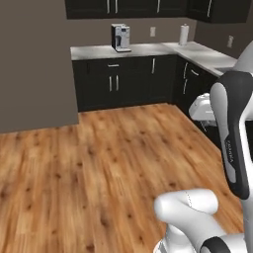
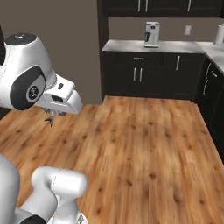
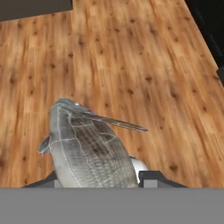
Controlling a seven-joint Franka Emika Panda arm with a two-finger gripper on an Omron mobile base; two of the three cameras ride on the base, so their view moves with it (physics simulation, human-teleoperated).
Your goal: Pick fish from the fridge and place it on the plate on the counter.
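The fish (image 3: 87, 148), grey and scaly with a thin fin sticking out to the right, is clamped between my gripper's (image 3: 100, 180) dark fingertips (image 3: 157, 177) and hangs high over the wooden floor. From the right base view, the gripper (image 2: 51, 114) hangs under the white hand at the left, with a dark bit of the fish (image 2: 50, 118) poking down. The marble-look counter (image 1: 148, 49) runs along the back wall and round the right-hand corner (image 2: 175, 46). The fridge and the plate are out of view.
A silver coffee machine (image 1: 120, 37) (image 2: 152, 34) and a paper towel roll (image 1: 184, 34) (image 2: 218, 34) stand on the counter. Dark cabinets (image 1: 128, 79) line the wall below it. A grey wall (image 1: 34, 64) juts out at the left. Wooden floor (image 1: 99, 163) spreads in between.
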